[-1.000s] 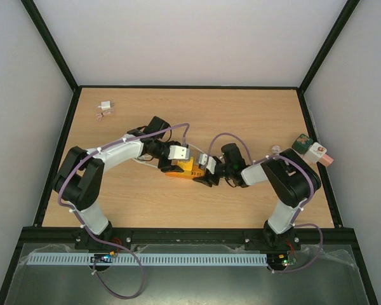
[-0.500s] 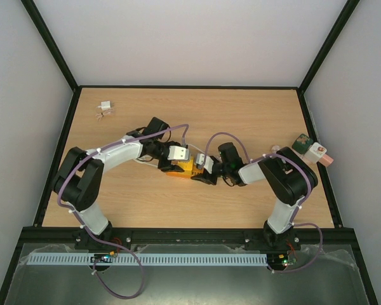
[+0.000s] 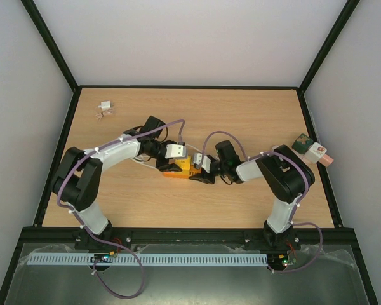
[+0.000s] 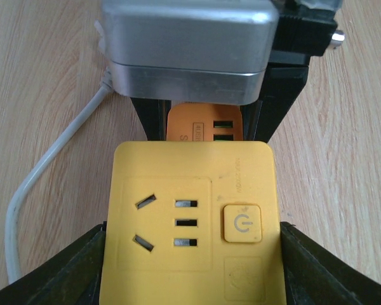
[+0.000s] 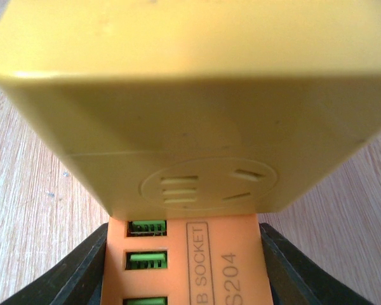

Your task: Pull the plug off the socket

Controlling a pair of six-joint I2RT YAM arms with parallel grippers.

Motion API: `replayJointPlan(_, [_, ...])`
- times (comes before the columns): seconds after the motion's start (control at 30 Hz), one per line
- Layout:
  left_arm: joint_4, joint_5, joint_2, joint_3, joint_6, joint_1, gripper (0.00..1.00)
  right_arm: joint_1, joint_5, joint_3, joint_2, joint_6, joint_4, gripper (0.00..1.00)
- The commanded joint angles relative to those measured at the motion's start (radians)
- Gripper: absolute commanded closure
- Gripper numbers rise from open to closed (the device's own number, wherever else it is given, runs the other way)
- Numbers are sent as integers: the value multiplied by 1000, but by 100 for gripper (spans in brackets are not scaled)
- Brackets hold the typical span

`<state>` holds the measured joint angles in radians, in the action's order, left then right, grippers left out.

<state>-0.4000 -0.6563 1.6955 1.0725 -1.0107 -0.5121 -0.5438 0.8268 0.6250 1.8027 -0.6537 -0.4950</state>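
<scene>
A yellow adapter cube (image 4: 193, 216) with outlet slots and a power button is joined to an orange block (image 5: 197, 267) marked USB SOCKET with green ports. In the top view the pair (image 3: 184, 165) sits mid-table between both arms. My left gripper (image 4: 193, 254) is shut on the yellow cube, one finger (image 4: 63, 273) on each side. My right gripper (image 5: 181, 270) is shut on the orange block, with its fingers (image 5: 70, 273) flanking it. In the left wrist view the orange block (image 4: 203, 124) shows beyond the cube, under the right wrist's silver camera housing (image 4: 187, 47).
A white cable (image 4: 47, 171) lies on the wood to the left of the cube. A small white part (image 3: 105, 106) lies at the far left. A green object (image 3: 301, 143) and a white and pink one (image 3: 316, 152) sit at the right edge.
Both grippers and the joined yellow and orange pieces have shifted slightly left. The two pieces still sit together.
</scene>
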Motion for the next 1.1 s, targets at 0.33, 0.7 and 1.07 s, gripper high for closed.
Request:
replayJointPlan(0.33, [-65, -136, -53, 47, 18, 15, 62, -11, -40, 50, 46, -30, 81, 90])
replayJointPlan(0.7, [-96, -146, -83, 53, -2, 27, 63, -27, -61, 50, 52, -47, 94, 91])
replayJointPlan(1.07, [-115, -139, -105, 60, -16, 43, 64, -27, -64, 54, 55, -43, 93, 92])
